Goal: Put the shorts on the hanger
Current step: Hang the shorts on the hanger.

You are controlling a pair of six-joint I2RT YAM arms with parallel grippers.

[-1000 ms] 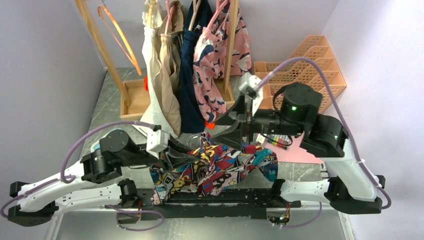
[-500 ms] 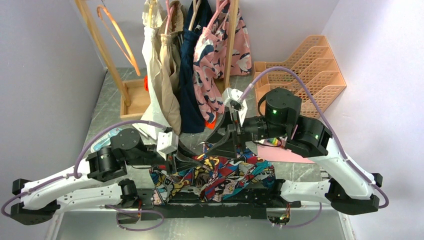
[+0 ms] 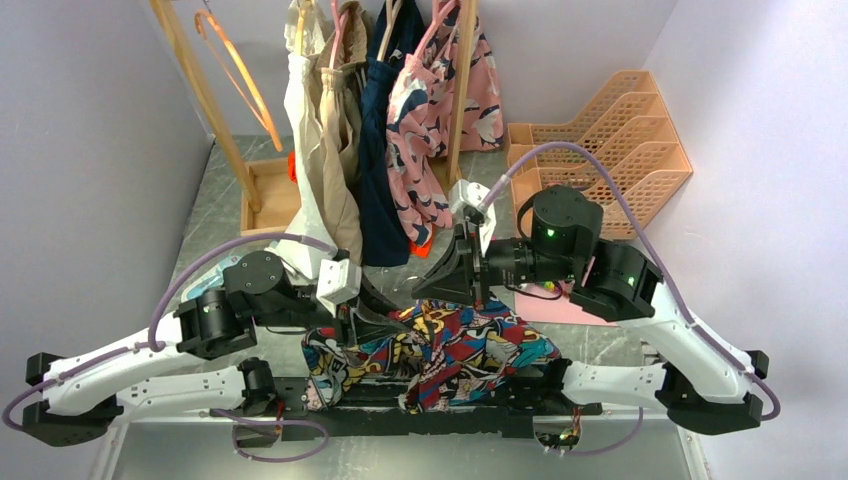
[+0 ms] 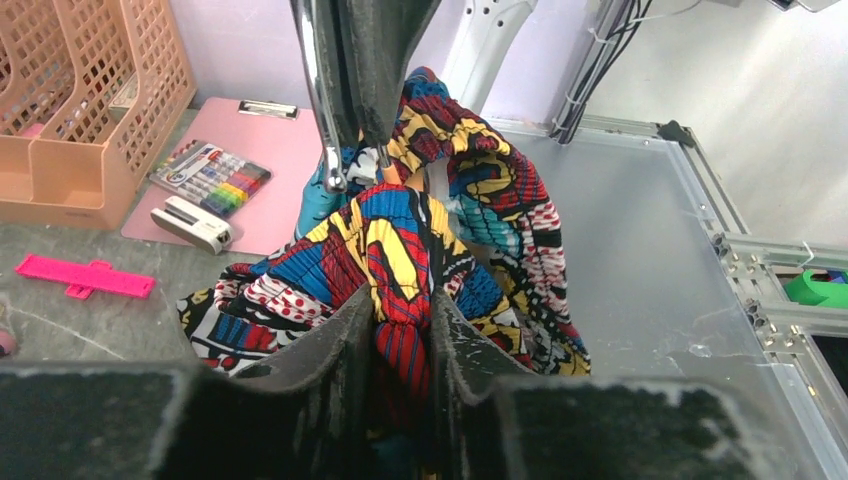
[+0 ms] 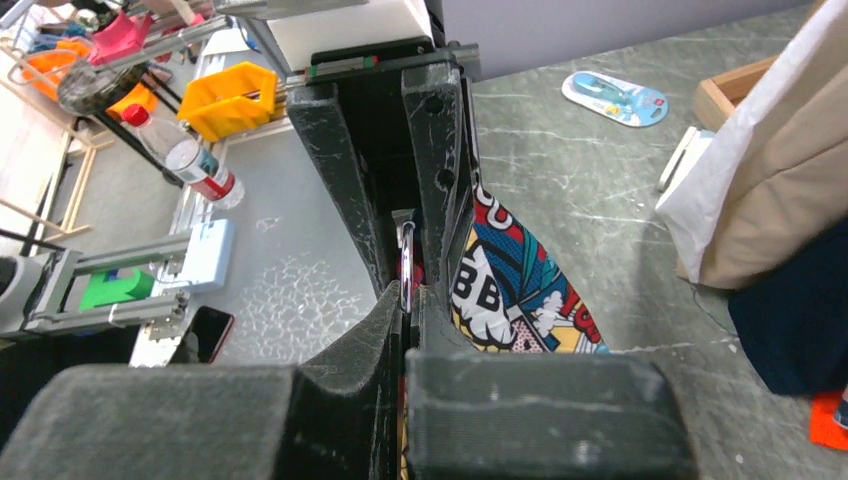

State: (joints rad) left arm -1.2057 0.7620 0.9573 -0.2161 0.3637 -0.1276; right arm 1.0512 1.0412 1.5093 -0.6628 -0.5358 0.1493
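The comic-print shorts [image 3: 450,345] hang bunched above the table between the two arms. My left gripper [image 3: 385,322] reaches in from the left. In the left wrist view it [image 4: 403,300] is slightly open around a red and yellow fold of the shorts [image 4: 400,240]. My right gripper [image 3: 422,288] points sideways at the top of the bundle. In the right wrist view it [image 5: 408,292] is shut on the silver hook [image 5: 406,258] of the hanger, with printed fabric [image 5: 510,285] just beside it. The left wrist view shows the same hook [image 4: 318,110]. The hanger's body is hidden in the shorts.
A wooden rack [image 3: 462,90] with hung garments [image 3: 400,130] and a spare tan hanger [image 3: 240,75] stands just behind the grippers. Orange file trays [image 3: 610,130] sit at the back right. A pink clipboard [image 4: 255,150], markers [image 4: 210,178] and a pink strip [image 4: 85,277] lie to the right.
My right arm swung left and down over the shorts, and its gripper closed on the hook. My left gripper shifted right, and the shorts sank into a tighter bunch.
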